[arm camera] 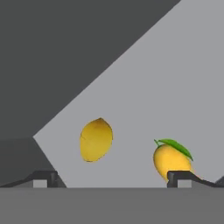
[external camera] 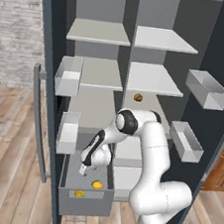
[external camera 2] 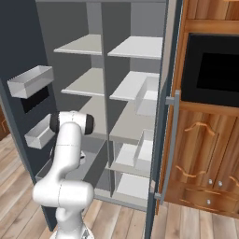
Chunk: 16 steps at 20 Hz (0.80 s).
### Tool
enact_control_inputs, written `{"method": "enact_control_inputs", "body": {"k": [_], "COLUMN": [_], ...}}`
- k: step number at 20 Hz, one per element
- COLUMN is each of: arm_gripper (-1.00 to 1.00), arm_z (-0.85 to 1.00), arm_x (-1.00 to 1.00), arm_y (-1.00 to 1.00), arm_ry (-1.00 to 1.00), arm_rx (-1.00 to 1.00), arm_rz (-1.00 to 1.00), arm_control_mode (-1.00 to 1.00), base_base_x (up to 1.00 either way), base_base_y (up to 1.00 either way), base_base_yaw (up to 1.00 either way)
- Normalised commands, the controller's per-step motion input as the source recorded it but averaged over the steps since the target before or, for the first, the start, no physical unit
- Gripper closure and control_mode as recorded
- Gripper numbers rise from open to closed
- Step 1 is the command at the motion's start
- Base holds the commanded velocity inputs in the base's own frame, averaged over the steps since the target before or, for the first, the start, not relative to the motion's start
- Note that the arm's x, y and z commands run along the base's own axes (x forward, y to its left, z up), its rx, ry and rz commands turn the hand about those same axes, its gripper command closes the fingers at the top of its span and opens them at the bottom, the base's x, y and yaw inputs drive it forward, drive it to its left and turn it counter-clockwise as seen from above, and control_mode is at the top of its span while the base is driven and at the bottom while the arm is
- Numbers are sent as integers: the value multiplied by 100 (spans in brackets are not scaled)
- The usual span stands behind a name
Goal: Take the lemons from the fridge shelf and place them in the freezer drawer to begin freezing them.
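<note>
Two lemons (external camera: 96,184) lie in the freezer drawer (external camera: 84,204) — jaws (external camera: 83,170) spread wide above, holding nothing.

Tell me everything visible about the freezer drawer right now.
The freezer drawer is a deep dark-grey box with a flat grey front panel, pulled out at the fridge's lower left. Its smooth grey floor holds two lemons: one plain, one with a green leaf, lying apart. The open gripper hangs above its interior, holding nothing.
</note>
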Motion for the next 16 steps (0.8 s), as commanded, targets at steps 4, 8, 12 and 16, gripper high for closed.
{"method": "enact_control_inputs", "body": {"k": [4, 8, 12, 16], "arm_gripper": [-100, -100, -100, -100], "arm_z": [40, 33, 29, 23], "arm_x": [0, 0, 0, -4], "arm_y": [-21, -16, -16, -20], "arm_ry": [0, 0, 0, 0], "arm_rx": [0, 0, 0, 0], "arm_rz": [-5, -8, -8, -8], "arm_control_mode": [-100, -100, -100, -100], "base_base_x": [0, 0, 0, 0], "base_base_y": [0, 0, 0, 0], "base_base_yaw": [0, 0, 0, 0]}}
